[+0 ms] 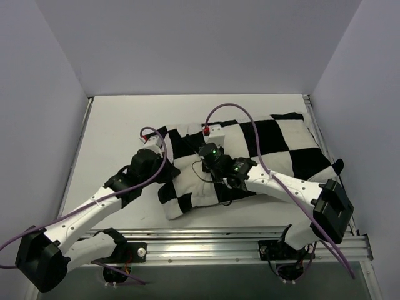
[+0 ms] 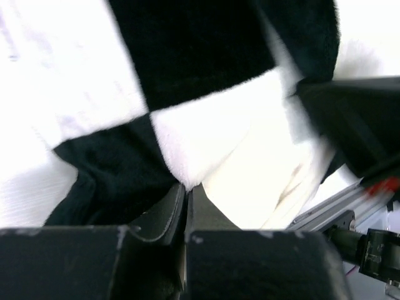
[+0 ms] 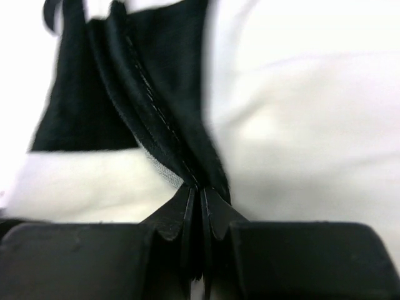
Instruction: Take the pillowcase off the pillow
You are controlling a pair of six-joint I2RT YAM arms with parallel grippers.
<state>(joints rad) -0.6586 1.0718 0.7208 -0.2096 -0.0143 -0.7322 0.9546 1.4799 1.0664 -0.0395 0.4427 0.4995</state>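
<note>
The black-and-white checkered pillowcase (image 1: 275, 147) lies across the table middle, bunched at its near-left end. My left gripper (image 1: 164, 166) is at that left end and is shut on a white edge of the pillowcase (image 2: 187, 144); its fingertips (image 2: 172, 209) pinch the fabric. A smooth cream-white surface (image 2: 269, 181), seemingly the pillow, shows just beyond. My right gripper (image 1: 209, 165) is well above the table, left of the pillowcase's middle, and is shut on its black stitched hem (image 3: 165, 134). Plain white fabric (image 3: 306, 137) lies right of the hem. No blue mark shows.
The aluminium rail (image 1: 206, 240) runs along the near table edge, close to the pillowcase's near-left corner. White walls enclose the table on the left, back and right. Purple cables (image 1: 234, 107) loop over both arms. The right arm's black body (image 2: 356, 119) shows in the left wrist view.
</note>
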